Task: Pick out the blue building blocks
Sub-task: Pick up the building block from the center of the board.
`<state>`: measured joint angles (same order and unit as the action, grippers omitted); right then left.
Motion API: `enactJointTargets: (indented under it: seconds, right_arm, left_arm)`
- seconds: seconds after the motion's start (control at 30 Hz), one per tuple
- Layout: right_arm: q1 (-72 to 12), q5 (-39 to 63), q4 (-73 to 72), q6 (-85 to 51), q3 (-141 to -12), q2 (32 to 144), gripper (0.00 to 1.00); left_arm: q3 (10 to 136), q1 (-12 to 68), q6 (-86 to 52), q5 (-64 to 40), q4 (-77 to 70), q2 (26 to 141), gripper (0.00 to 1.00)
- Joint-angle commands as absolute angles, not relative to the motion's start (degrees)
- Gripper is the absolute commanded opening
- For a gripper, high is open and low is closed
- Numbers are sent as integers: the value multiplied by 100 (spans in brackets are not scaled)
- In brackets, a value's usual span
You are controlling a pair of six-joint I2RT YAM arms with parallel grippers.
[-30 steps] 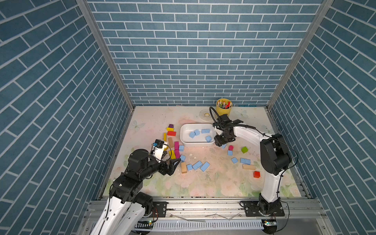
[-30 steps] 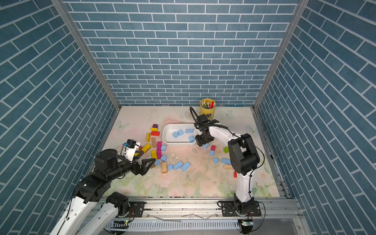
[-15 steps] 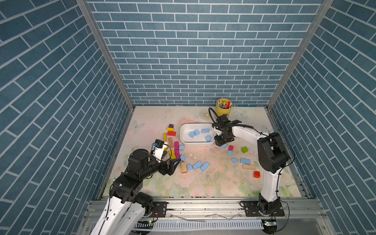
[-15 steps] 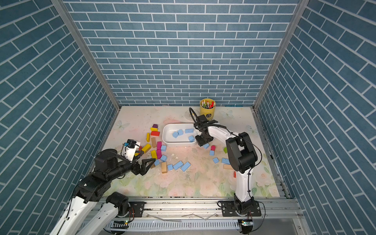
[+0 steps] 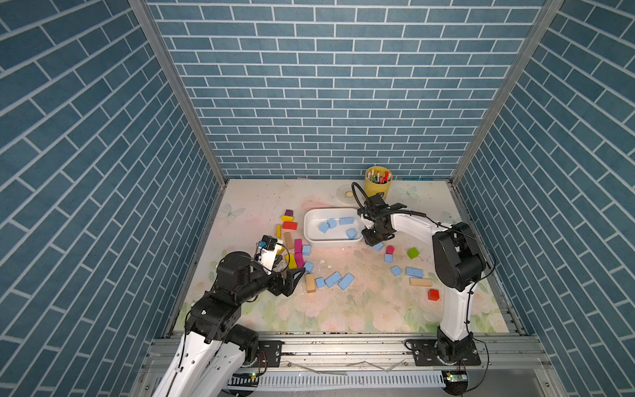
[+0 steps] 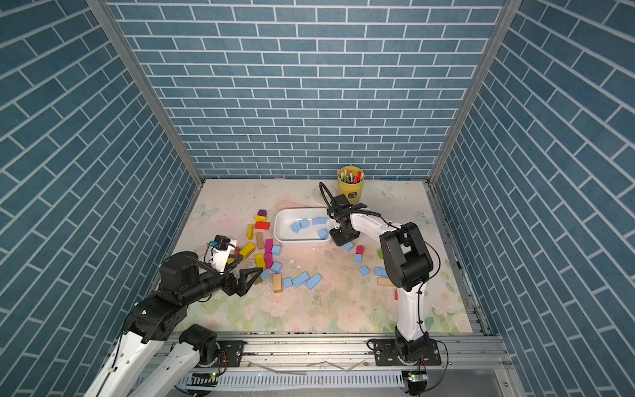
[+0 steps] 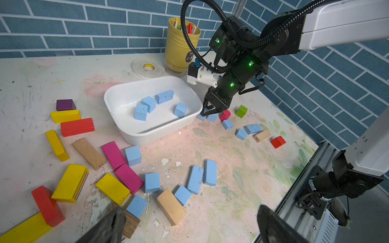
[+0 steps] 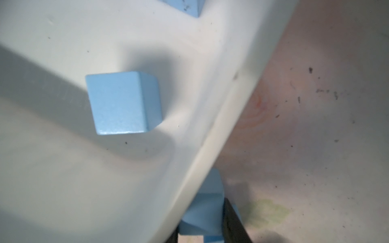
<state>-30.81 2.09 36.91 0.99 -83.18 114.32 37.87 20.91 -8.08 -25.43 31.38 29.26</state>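
Note:
Several blue building blocks [image 5: 346, 220] lie in the white tub [image 5: 330, 240] at mid-table. More blue blocks lie loose on the mat: a row [image 5: 333, 279] in front of the tub and a scatter [image 5: 396, 271] to its right. My right gripper [image 5: 372, 240] points down at the tub's right front corner. In the right wrist view it [image 8: 202, 214] is shut on a blue block [image 8: 204, 208] pressed close to the tub's rim [image 8: 210, 130]. My left gripper [image 5: 292, 282] hovers open and empty near the left cluster; in the left wrist view its fingertips [image 7: 117, 212] frame more blue blocks [image 7: 194, 178].
Yellow, red, magenta and purple blocks [image 5: 289, 225] crowd the mat left of the tub. A tan block [image 5: 310, 283], a green cube [image 5: 413, 253], a magenta piece [image 5: 389, 249], a red cube [image 5: 433, 294] and another tan block [image 5: 420, 282] lie about. A yellow pen cup [image 5: 378, 180] and tape roll [image 5: 345, 194] stand at the back.
My right gripper has closed from partly open onto the blue block beside the tub. The left arm has not moved.

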Motion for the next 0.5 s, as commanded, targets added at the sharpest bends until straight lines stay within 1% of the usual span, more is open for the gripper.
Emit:
enactJointTargets:
  seconds: [0.0, 0.1, 0.47]
  right_arm:
    - [-3090, 75, 3613, 292, -8254, 11311, 27]
    - [-3085, 55, 3581, 230, -8171, 11173, 24]
    - [-3094, -46, 3521, -159, -7701, 10256, 22]
  left_arm:
    - [3710, 2074, -781, -2589, 3085, 2944, 99]
    - [3710, 2069, -782, -2580, 3085, 2944, 99]
    - [3718, 2074, -773, -2573, 3093, 2936, 99]
